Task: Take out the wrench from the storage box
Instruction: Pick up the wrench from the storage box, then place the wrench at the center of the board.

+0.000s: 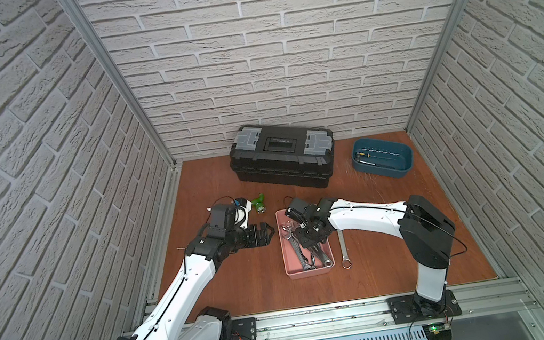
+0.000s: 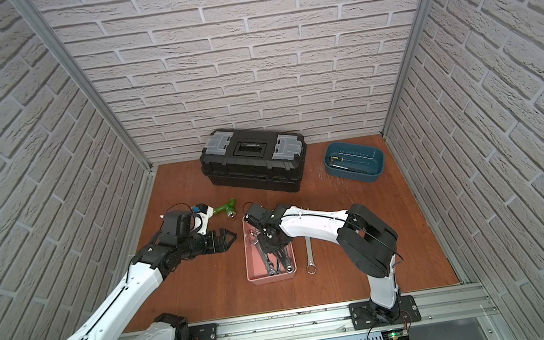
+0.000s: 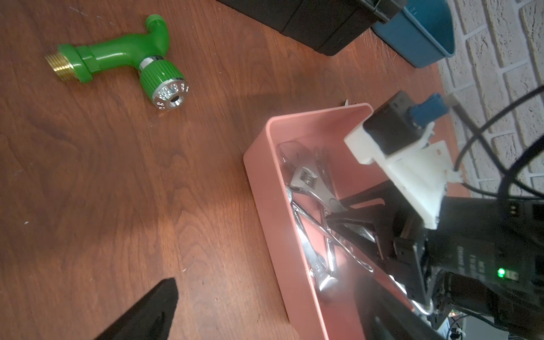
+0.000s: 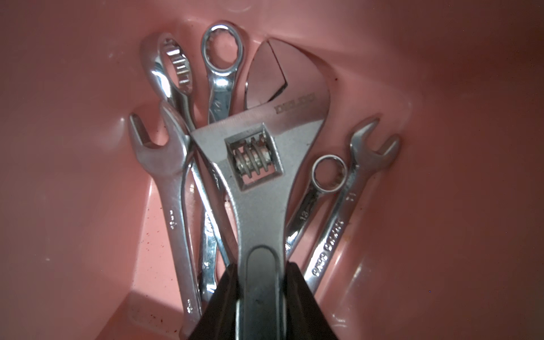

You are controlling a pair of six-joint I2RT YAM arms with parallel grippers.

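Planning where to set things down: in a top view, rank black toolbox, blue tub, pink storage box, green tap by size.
Black toolbox; pink storage box and blue tub, too close to rank; green tap smallest, partly hidden.

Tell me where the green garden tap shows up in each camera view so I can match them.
Both top views: green tap lies on the table, in front of the black toolbox's left end.
Left wrist: on the table, apart from the storage box.
Right wrist: not in it.
Shared landmark: the salmon-pink storage box, in all four views.
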